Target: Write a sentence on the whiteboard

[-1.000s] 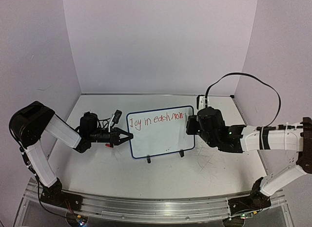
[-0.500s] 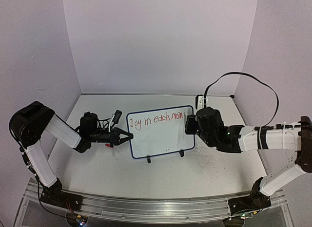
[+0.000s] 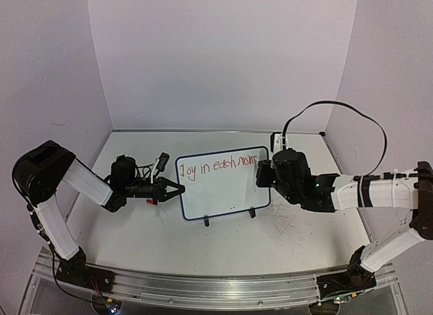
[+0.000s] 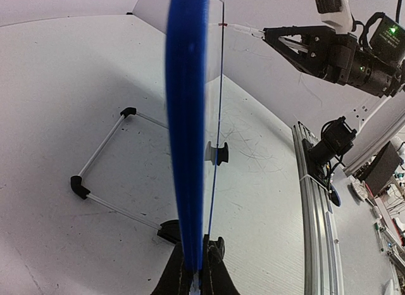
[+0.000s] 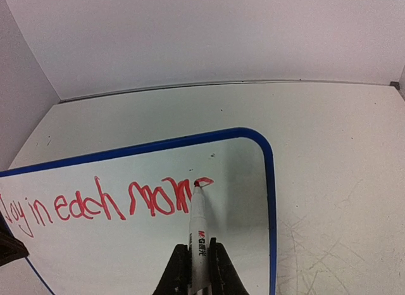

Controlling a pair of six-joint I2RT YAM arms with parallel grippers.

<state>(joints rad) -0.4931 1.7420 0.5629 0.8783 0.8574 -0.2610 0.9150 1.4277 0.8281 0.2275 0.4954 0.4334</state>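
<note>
The whiteboard (image 3: 223,190) stands upright on its black feet mid-table, with a blue rim (image 5: 271,200). Its top line carries the sentence (image 3: 220,165) in red, reading "Joy in each mom" (image 5: 107,203) plus one fresh stroke. My left gripper (image 3: 177,189) is shut on the board's left edge, and the left wrist view shows that blue edge (image 4: 186,118) running up from between the jaws of the left gripper (image 4: 197,269). My right gripper (image 5: 198,260) is shut on a white marker (image 5: 198,222). The marker's red tip touches the board at the end of the writing.
A wire stand (image 4: 101,175) with black corners props the board from behind. A black cable (image 3: 352,112) loops above the right arm. The aluminium rail (image 3: 203,288) runs along the near edge. Purple walls close in the table at back and sides.
The right arm has shifted slightly left with the marker at the end of the writing. The left arm and the board have not moved.
</note>
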